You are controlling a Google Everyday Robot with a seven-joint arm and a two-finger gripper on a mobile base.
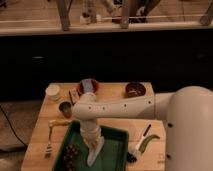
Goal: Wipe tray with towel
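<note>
Towel (94, 155) in a narrow white strip hangs from your gripper (93, 143), which is closed on the cloth's upper end. Its lower end touches the floor of the green tray (116, 149) directly below the gripper. Your white arm (115, 107) reaches in from the gripper's right, bends at an elbow above it and drops straight down into the tray.

To the gripper's left, inside the same tray, lies a dark cluster of small round pieces (71, 153), apart from the towel. Further left, off the tray on the wooden table (112, 93), you have a pale fork (49, 144).

To the right of the gripper, just past the tray's rim, a white-handled brush (139, 144) and a green curved object (149, 141) lie side by side.

Beyond the gripper, toward the table's far edge, stand a paper cup (52, 91), a small dark cup (65, 108), a red bowl (88, 86) with something blue in it, and a brown bowl (135, 89).
</note>
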